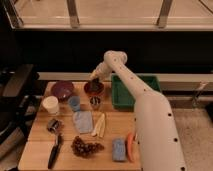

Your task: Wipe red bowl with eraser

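The red bowl [93, 89] sits at the back of the wooden table, between the purple bowl and the green bin. My gripper [94, 79] hangs just over the bowl's far rim, at the end of the white arm that reaches in from the lower right. It is shut on the eraser [93, 81], a small dark block that points down into the bowl. I cannot tell whether the eraser touches the bowl's inside.
A purple bowl [62, 90] stands to the left and a green bin [134, 91] to the right. Nearer are a white cup [50, 105], a blue cup [74, 103], a metal cup [95, 102], a grey-blue cloth [83, 121], grapes [85, 146], a blue sponge [118, 149], a carrot [130, 146] and a black-handled tool [54, 151].
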Motion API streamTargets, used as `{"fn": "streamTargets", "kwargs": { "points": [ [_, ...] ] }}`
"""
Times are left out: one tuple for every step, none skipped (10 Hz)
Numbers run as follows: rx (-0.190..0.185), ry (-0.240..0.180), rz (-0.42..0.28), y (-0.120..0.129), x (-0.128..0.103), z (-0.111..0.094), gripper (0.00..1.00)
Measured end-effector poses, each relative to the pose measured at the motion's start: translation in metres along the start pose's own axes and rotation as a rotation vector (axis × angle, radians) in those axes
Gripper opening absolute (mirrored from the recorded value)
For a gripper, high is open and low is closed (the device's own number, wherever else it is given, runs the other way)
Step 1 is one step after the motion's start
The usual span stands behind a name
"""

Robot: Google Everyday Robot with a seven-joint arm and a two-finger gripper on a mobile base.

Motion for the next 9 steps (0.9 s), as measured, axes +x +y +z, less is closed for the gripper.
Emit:
{"fn": "streamTargets", "kwargs": {
  "points": [
    [0.01,-0.007,-0.011,-0.01,-0.001,0.005,0.0],
    [0.019,-0.013,-0.014,-0.015,-0.005,0.007,0.0],
    [0.024,-0.018,-0.01,-0.016,-0.011,0.005,0.0],
    [0.025,-0.023,-0.003,-0.014,-0.02,-0.001,0.0],
    [0.022,-0.022,0.003,-0.011,-0.023,-0.006,0.0],
    [0.01,-0.024,0.01,-0.006,-0.027,-0.012,0.0],
    [-0.003,-0.023,0.012,-0.003,-0.027,-0.016,0.0],
    [-0.018,-0.016,0.021,0.009,-0.024,-0.022,0.0],
    [-0.019,-0.003,0.033,0.016,-0.017,-0.028,0.0]
  ]
}}
